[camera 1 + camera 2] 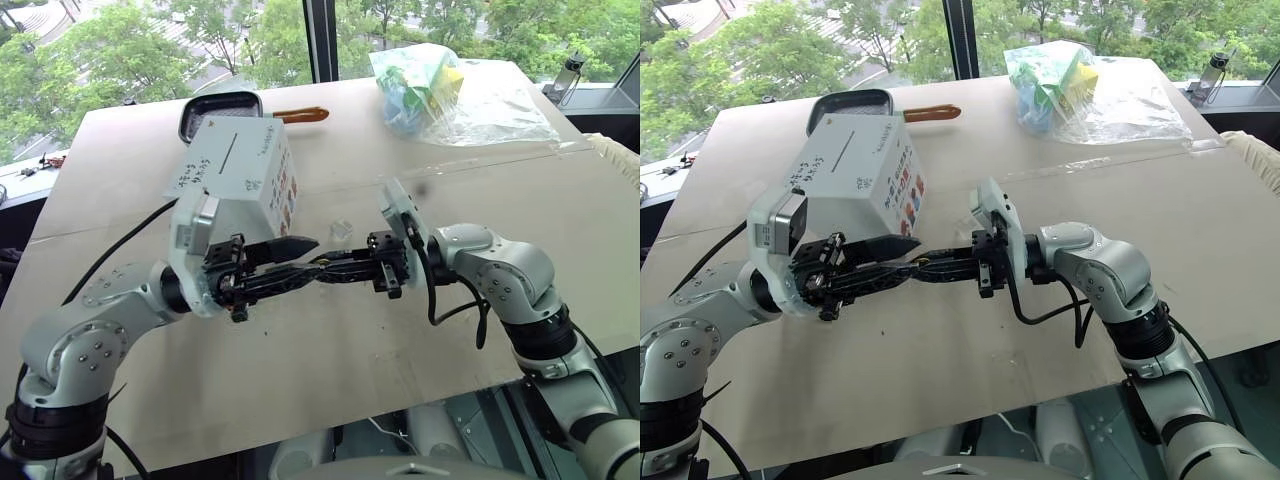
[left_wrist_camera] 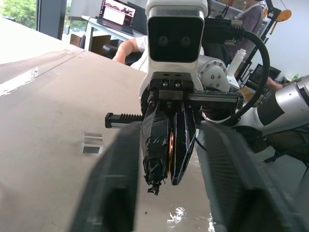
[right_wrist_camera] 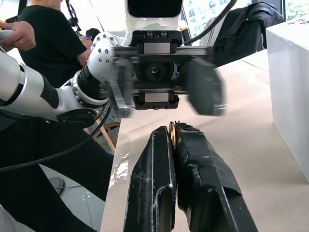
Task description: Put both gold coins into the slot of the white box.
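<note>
One thin gold coin (image 2: 171, 147), edge-on

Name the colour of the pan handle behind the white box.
Orange, seen best in the left eye view: the pan handle behind the white box.

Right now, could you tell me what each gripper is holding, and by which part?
The right gripper pinches a gold coin by its flat faces, edge showing between its fingertips. The left gripper holds nothing, its fingers apart.

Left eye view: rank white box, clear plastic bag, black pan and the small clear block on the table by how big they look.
1. Clear plastic bag, though it lies farther off.
2. White box, close behind.
3. Black pan, partly hidden by the box.
4. Small clear block, by far smallest.
</note>
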Motion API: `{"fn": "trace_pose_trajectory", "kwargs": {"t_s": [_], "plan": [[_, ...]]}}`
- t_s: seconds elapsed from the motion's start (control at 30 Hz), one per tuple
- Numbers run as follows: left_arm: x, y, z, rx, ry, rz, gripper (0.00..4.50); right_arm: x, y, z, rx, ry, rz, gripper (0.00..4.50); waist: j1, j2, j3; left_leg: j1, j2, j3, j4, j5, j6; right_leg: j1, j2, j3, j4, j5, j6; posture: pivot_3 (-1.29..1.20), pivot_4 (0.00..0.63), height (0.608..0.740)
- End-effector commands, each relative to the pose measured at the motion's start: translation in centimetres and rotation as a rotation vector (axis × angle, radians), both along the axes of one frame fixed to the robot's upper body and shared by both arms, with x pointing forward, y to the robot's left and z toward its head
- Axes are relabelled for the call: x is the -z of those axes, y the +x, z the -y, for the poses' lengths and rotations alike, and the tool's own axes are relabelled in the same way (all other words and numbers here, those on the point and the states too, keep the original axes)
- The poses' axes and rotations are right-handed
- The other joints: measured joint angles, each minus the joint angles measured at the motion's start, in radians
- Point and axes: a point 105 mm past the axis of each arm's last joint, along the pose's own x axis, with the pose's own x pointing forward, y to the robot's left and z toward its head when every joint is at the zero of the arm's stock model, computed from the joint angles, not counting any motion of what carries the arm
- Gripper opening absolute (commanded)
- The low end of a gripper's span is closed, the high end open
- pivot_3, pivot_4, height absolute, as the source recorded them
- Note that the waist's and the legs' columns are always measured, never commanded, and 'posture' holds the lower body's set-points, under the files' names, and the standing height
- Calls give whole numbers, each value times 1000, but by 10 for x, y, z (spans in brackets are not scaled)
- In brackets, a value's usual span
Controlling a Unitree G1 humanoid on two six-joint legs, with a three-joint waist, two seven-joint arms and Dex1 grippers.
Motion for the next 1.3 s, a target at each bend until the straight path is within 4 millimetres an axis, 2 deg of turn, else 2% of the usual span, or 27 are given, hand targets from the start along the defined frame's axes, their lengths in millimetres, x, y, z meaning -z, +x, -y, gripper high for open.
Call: {"fn": "trace_pose_trajectory", "kwargs": {"t_s": [0.03, 0.8, 0.83, 0.87, 1.3], "plan": [[-4, -2, -1, 2, 9, 35, 1419, -8, -7, -2, -27, 22, 49, 0, 0, 0, 0, 0, 0, 0, 0, 0, 0, 0, 0, 0, 0, 0, 0, 0, 150, 721], [5, -3, 9, 24, 53, 23, 1419, -10, -12, -6, -48, 28, 53, 0, 0, 0, 0, 0, 0, 0, 0, 0, 0, 0, 0, 0, 0, 0, 0, 0, 150, 721], [5, -3, 9, 25, 53, 23, 885, -10, -12, -6, -48, 28, 52, 0, 0, 0, 0, 0, 0, 0, 0, 0, 0, 0, 0, 0, 0, 0, 0, 0, 150, 721], [5, -3, 9, 26, 53, 23, 699, -10, -12, -6, -48, 28, 52, 0, 0, 0, 0, 0, 0, 0, 0, 0, 0, 0, 0, 0, 0, 0, 0, 0, 150, 721], [8, -4, 10, 38, 59, 15, 655, -10, -12, -6, -48, 30, 50, 0, 0, 0, 0, 0, 0, 0, 0, 0, 0, 0, 0, 0, 0, 0, 0, 0, 150, 721]]}}
